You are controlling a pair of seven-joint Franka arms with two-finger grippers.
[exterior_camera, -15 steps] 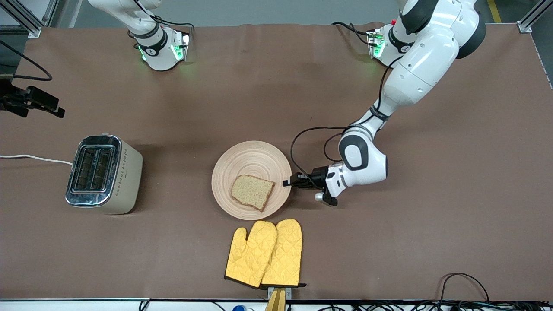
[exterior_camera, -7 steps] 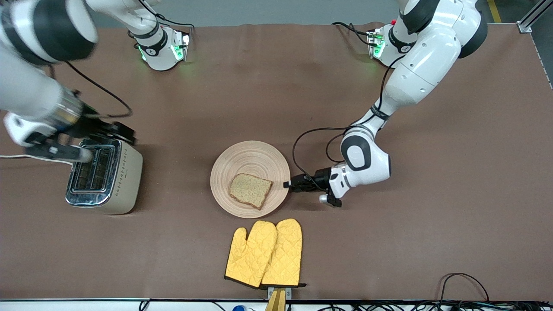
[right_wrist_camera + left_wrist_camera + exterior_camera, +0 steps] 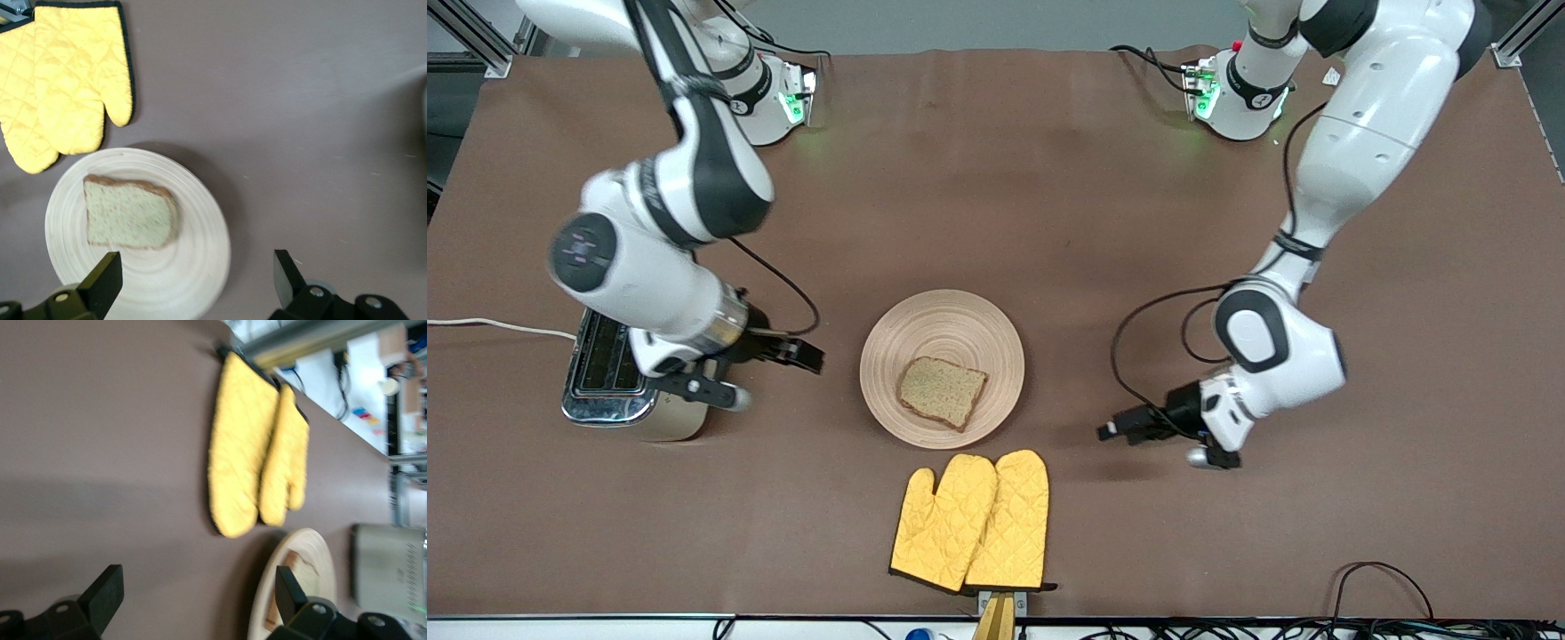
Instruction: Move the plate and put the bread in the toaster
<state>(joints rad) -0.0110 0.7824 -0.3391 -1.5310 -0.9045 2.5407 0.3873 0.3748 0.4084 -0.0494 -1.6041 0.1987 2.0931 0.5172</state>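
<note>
I can read no writing or brand on anything here. On the desk (image 3: 996,178) I count one plate (image 3: 943,324), one bread (image 3: 941,392) slice lying on it, one toaster (image 3: 609,378) toward my right arm's end, and two yellow oven mitts (image 3: 971,522) lying side by side, nearer to the front camera than the plate. My right hand (image 3: 807,356) points almost straight down, high over the desk between toaster and plate, fingers spread wide and empty, the forearm crossing above the toaster. My left hand (image 3: 1110,430) sits low beside the plate toward my left arm's end, apart from it, wrist bent inward, fingers wide apart, gripping nothing.
</note>
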